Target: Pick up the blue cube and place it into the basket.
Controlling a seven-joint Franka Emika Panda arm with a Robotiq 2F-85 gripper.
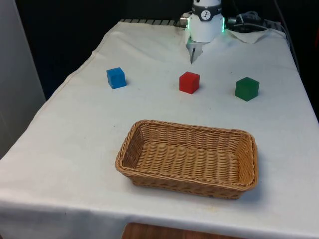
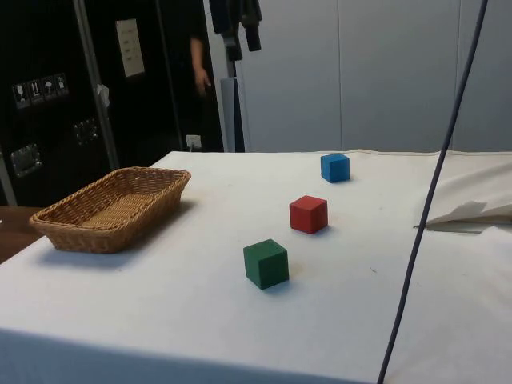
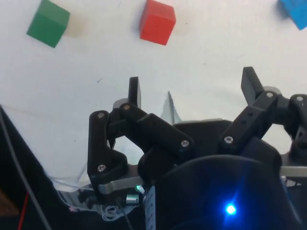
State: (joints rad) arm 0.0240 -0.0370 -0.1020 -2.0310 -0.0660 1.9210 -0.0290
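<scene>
The blue cube (image 1: 116,77) sits on the white cloth towards the front view's left, at the table's far side in the side view (image 2: 335,167). The wicker basket (image 1: 130,149) stands nearer the camera, with nothing in it (image 2: 56,218). My gripper (image 1: 192,56) hangs high above the cloth, on the basket's side of the red cube (image 1: 189,82) and well to the right of the blue one. The wrist view has its fingers (image 3: 134,91) spread wide, so the gripper (image 3: 192,88) is open and holds nothing. The blue cube (image 3: 295,12) is cut off by that picture's corner.
A green cube (image 1: 247,88) lies on the front view's right of the red one (image 2: 309,214), in one row with the blue cube. A dark cable (image 2: 432,192) hangs across the side view. The cloth is rumpled (image 2: 472,212) near the robot's base.
</scene>
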